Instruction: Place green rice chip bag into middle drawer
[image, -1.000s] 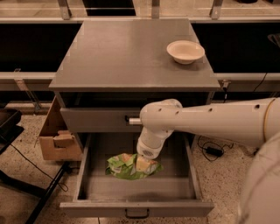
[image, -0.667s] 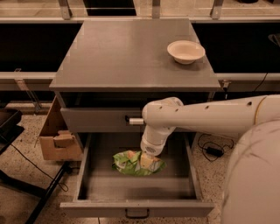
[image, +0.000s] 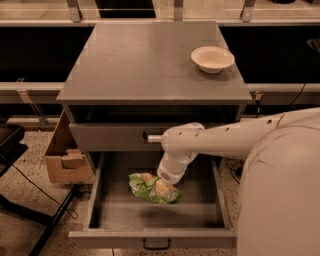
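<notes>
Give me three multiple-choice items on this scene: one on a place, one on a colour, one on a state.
1. Where is the green rice chip bag?
A. On the floor.
B. Inside the middle drawer.
C. In a sink.

2. What colour is the bowl on the cabinet top?
A. Blue.
B. Black.
C. Cream.

3. How does the middle drawer stand?
A. Pulled open.
B. Shut flush.
C. Lifted out and turned over.

Answers:
1 B: the bag is held over the drawer's floor, with the pincer down at it inside the drawer.
2 C: the bowl is pale cream against the grey top.
3 A: the drawer's floor and side walls show, out in front of the cabinet.
</notes>
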